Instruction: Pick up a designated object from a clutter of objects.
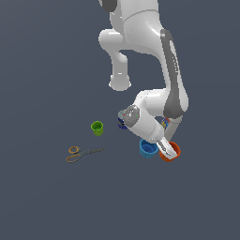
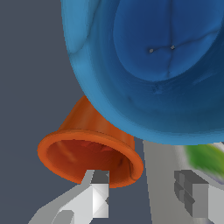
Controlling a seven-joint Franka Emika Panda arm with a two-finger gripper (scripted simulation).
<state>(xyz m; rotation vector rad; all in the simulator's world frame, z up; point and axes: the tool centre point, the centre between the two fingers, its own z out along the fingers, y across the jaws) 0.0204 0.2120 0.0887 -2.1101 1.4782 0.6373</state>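
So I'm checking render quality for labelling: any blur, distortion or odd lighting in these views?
Exterior view: flat, even light, no cast shadows; small, coarse scissors. Wrist view: blue cup looms hugely, closeness exaggerating it; orange cup sharp; green smear blurred; fingers blocky.

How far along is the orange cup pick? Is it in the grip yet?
Done: the gripper has reached the orange cup, beside the blue cup. In hand: in the wrist view one finger sits at the cup's rim, the other outside; jaws look open, nothing clamped. Left: close on the wall and lift it clear; the cup sits on the floor.
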